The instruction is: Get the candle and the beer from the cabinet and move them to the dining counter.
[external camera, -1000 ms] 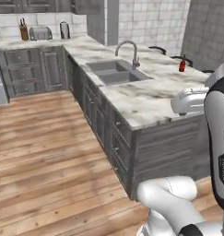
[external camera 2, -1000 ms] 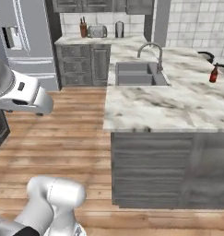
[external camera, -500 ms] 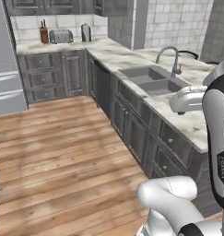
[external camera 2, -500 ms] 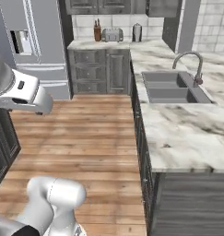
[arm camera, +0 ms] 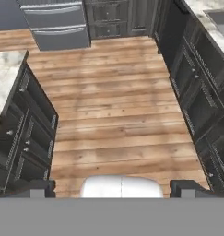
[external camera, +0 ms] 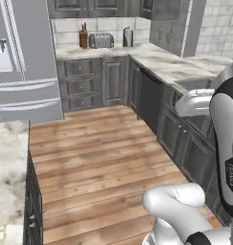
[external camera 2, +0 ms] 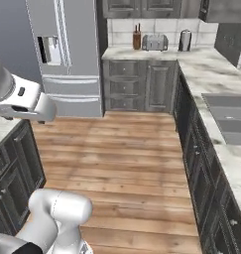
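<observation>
White arm (external camera: 228,143) segments rise at the lower right of the left base view, and we see the same arm at the lower left of the right base view. In the hand view the gripper (arm camera: 112,186) sits at the bottom edge, its two dark fingertips (arm camera: 37,188) set far apart with nothing between them, so the hand is wide and holds nothing.

Below the gripper lies a wooden plank floor (arm camera: 118,110). At the left of the hand view we see a marble-topped unit (arm camera: 5,73) with dark drawers; the same marble fills the lower left of the left base view.

Along the right of both base views runs the dining counter (external camera 2: 226,149), white veined marble over dark doors, with its steel sink (external camera 2: 228,116) at the right edge of the right base view.

Farther back, a steel fridge (external camera 2: 67,54) stands at the upper left. Beside it, at the top centre, a back worktop (external camera 2: 142,52) carries a knife block (external camera 2: 137,39), a toaster (external camera 2: 154,42) and a metal canister (external camera 2: 185,39). Above them, at the top edge, hang the dark doors of the cabinet (external camera 2: 142,7), shut.

We cannot find the candle or the beer on any surface here.
</observation>
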Tool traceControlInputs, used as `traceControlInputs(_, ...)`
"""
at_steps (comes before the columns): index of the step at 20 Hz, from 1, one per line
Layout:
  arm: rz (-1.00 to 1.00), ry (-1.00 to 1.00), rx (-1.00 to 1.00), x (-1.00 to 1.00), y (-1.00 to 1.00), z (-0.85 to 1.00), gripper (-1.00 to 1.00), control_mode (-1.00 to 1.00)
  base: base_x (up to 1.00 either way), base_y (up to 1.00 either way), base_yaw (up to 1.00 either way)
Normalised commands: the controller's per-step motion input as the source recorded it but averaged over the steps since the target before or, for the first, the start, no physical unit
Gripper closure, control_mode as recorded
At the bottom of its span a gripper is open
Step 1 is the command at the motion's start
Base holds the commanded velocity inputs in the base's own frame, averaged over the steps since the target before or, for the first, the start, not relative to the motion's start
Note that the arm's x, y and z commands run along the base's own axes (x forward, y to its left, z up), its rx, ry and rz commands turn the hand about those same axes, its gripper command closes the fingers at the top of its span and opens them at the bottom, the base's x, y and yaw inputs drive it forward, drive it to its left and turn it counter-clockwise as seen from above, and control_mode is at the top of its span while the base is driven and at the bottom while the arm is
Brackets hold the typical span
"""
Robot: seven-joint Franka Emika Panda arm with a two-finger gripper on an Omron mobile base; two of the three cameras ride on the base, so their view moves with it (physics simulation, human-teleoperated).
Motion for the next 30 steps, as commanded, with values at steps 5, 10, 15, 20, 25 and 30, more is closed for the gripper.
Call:
traceControlInputs(5,0.0,0.0,0.0,0.0,0.0,0.0,-1.0,1.0,0.95,0.36,0.42)
traceControlInputs(10,0.0,0.0,0.0,0.0,0.0,0.0,-1.0,1.0,0.87,-0.27,0.36)
traceControlInputs(15,0.0,0.0,0.0,0.0,0.0,0.0,-1.0,1.0,0.84,-0.72,0.29)
traceControlInputs(20,0.0,0.0,0.0,0.0,0.0,0.0,-1.0,1.0,0.76,-0.77,0.51)
traceControlInputs(25,0.0,0.0,0.0,0.0,0.0,0.0,-1.0,1.0,0.62,-0.73,0.55)
traceControlInputs(30,0.0,0.0,0.0,0.0,0.0,0.0,-1.0,1.0,0.64,-0.69,0.57)
